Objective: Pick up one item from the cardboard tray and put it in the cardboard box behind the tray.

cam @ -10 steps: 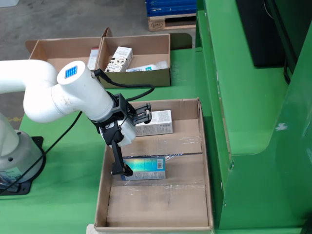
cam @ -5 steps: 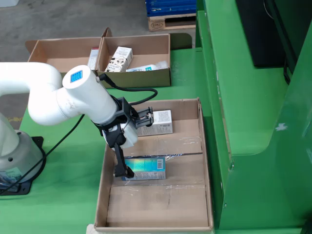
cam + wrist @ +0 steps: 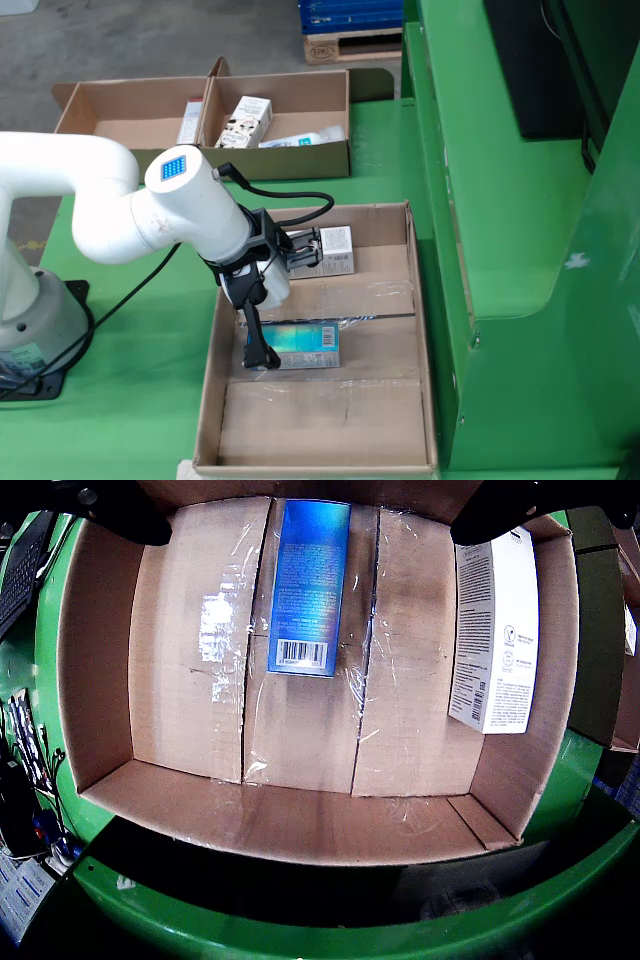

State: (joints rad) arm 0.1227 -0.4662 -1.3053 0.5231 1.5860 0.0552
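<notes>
Green painted metal makes up the surface [image 3: 150, 400] under everything, with bare concrete floor beyond it at the top of the fixed view. On it sits the shallow open cardboard tray [image 3: 420, 330], its floor crossed by strips of clear tape, and behind it, a narrow gap away, the low divided cardboard box [image 3: 290, 160] that already holds a few small cartons. Two items lie in the tray: a flat blue carton with a barcode [image 3: 298, 344] near the middle, and a white printed carton [image 3: 330, 252] against the far wall. Over the last second the white robot arm [image 3: 120, 215] has swung its wrist to the right in the fixed view, and the black gripper [image 3: 258, 355] has stayed well above the tray, over the left end of the blue carton, edging slightly along it. In the wrist view the blue carton [image 3: 306, 585] runs straight up to the top edge between two dark finger shapes at the corners, so the fingers appear spread to either side of it rather than pinching it. That suggests the approach is nearly lined up on the blue carton, with lowering, closing, lifting and carrying to the box all yet to do.
</notes>
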